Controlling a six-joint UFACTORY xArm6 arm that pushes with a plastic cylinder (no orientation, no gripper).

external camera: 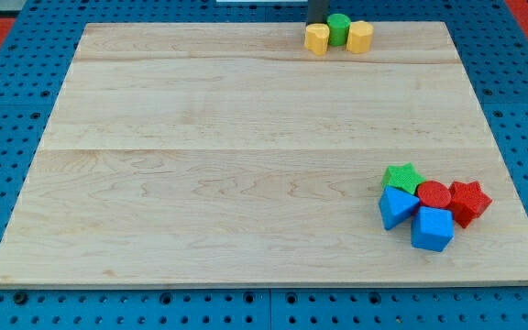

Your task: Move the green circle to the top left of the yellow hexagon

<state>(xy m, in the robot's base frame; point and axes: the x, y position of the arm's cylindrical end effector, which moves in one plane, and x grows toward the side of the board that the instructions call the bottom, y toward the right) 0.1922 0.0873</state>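
Observation:
The green circle [338, 27] sits at the board's top edge, right of centre, between two yellow blocks and touching both. The yellow hexagon [360, 37] is just to its right and slightly lower. The other yellow block [316, 38], of unclear rounded shape, is to its lower left. My tip [317, 22] is at the view's top edge, directly behind that left yellow block and just left of the green circle. Most of the rod is cut off by the frame.
A cluster lies at the board's lower right: a green star [402, 176], a red circle [434, 194], a red star [469, 202], a blue triangular block [395, 208] and a blue block [431, 229]. The wooden board [200, 165] lies on a blue pegboard.

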